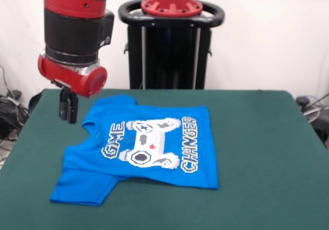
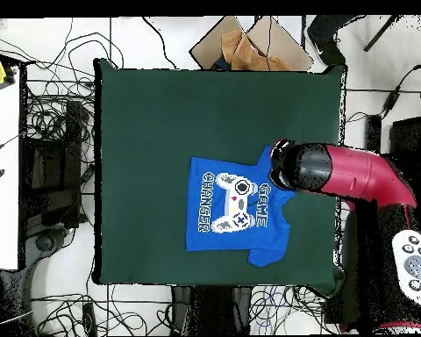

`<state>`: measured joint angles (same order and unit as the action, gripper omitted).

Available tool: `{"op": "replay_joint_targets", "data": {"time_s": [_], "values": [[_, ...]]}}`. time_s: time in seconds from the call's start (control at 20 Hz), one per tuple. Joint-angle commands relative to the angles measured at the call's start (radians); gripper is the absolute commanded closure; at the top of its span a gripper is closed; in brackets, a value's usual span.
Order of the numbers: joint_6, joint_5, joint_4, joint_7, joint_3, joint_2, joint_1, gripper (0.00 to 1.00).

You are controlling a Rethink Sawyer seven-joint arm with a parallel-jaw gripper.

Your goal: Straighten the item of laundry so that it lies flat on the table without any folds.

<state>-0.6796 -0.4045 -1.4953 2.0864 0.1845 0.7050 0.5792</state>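
One blue T-shirt (image 1: 149, 145) lies spread on my green table (image 1: 267, 153). My gripper (image 1: 68, 106) hangs by its collar; its jaws are closed.

One camera sits low across the surface (image 1: 267, 137), facing the arm (image 1: 77, 29) and the wall behind, close enough that the near edge is cut off. The other hangs high above, looking straight down on the whole surface (image 2: 161, 114) and the floor around it. Both share the shirt (image 1: 149, 147) (image 2: 236, 211); the front view's height is probably about chest level.
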Motion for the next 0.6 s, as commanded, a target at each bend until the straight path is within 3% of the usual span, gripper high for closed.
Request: {"op": "replay_joint_targets", "data": {"time_s": [0.05, 0.6], "values": [[-0.040, 0.003, -0.053, -0.137, 0.087, -0.057, 0.049, 1.00], [-0.114, 0.000, 0.030, -0.170, 0.106, -0.086, 0.067, 1.00]]}}
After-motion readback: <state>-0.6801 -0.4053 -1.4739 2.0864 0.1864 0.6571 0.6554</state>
